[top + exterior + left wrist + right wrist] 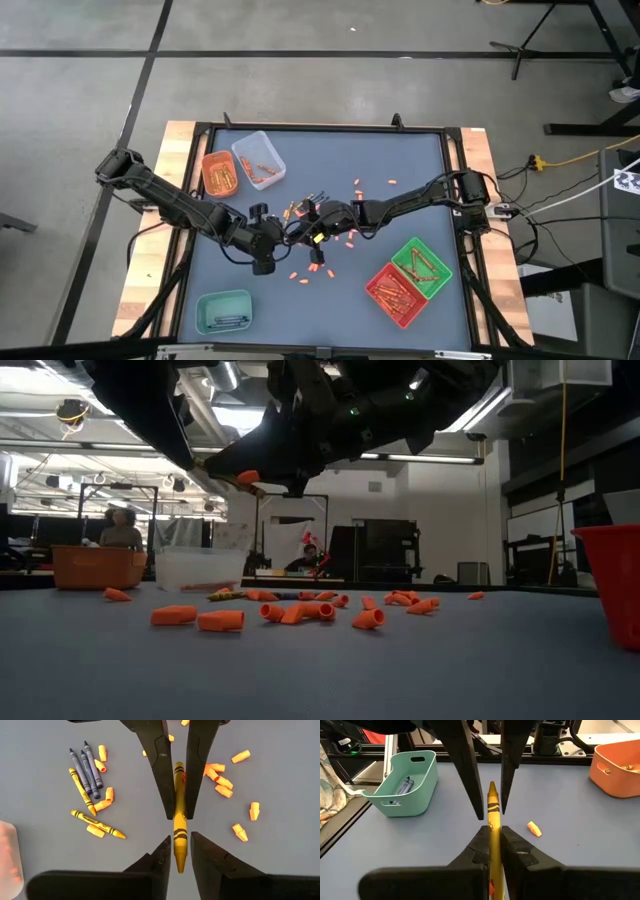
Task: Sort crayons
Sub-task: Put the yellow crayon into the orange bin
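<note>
Across the grey-blue surface, finds five small trays. Places an orange tray and a clear tray at the far left, a teal tray at the near left, and a green tray and a red tray at the near right. Notes short orange pieces strewn around the middle, with loose yellow crayons and dark blue crayons lying beside them. Sees dark crayons already inside the teal tray.

Locates both arms at the centre, raised off the surface, tips meeting head-on. Finds the right tool clamped firmly on one yellow crayon, which is held in the air above the scattered pieces and pointed at the opposite arm. Finds the left tool set around the crayon's free end, with a narrow gap on either side, so not yet gripping.

Judges the step in hand to be a handover of this crayon from right to left, partway done. Rates the sort as a whole at a late stage, given the few crayons left on the surface.

Calls next for closing the left tool squarely on the crayon, confirming that hold, and only then releasing the right. Advises backing the right arm straight off along the crayon's length to avoid twisting or snapping it. Cannot tell which tray takes yellow. Flags a drop into the clutter below as the main risk.
</note>
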Robot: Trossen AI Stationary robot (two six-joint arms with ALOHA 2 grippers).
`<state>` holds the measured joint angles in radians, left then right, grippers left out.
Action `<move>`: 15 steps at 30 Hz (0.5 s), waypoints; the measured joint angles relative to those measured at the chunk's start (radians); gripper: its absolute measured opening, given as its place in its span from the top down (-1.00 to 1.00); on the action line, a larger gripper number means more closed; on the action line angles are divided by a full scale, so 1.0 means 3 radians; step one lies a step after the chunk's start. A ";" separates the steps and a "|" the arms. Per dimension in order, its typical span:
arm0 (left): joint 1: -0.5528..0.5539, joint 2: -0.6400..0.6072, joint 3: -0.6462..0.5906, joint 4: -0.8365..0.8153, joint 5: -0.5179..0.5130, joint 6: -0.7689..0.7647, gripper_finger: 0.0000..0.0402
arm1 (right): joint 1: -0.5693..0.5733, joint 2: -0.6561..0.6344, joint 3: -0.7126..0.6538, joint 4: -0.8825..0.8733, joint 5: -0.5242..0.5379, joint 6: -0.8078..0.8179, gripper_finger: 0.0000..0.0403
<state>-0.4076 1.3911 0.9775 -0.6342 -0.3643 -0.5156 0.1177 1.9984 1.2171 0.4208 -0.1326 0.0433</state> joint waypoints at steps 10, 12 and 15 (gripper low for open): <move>-0.0001 0.0000 0.0000 -0.0004 -0.0034 0.0001 0.97 | 0.0000 0.0000 0.0000 -0.0014 -0.0001 0.0006 0.88; -0.0001 0.0000 0.0000 -0.0004 -0.0035 0.0001 0.96 | -0.0001 0.0000 0.0000 -0.0014 -0.0001 0.0012 0.88; -0.0001 0.0000 0.0000 -0.0004 -0.0037 0.0000 0.95 | -0.0001 0.0000 0.0000 -0.0014 0.0000 0.0017 0.85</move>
<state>-0.4080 1.3911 0.9775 -0.6353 -0.3756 -0.5156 0.1173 1.9984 1.2171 0.4168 -0.1326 0.0483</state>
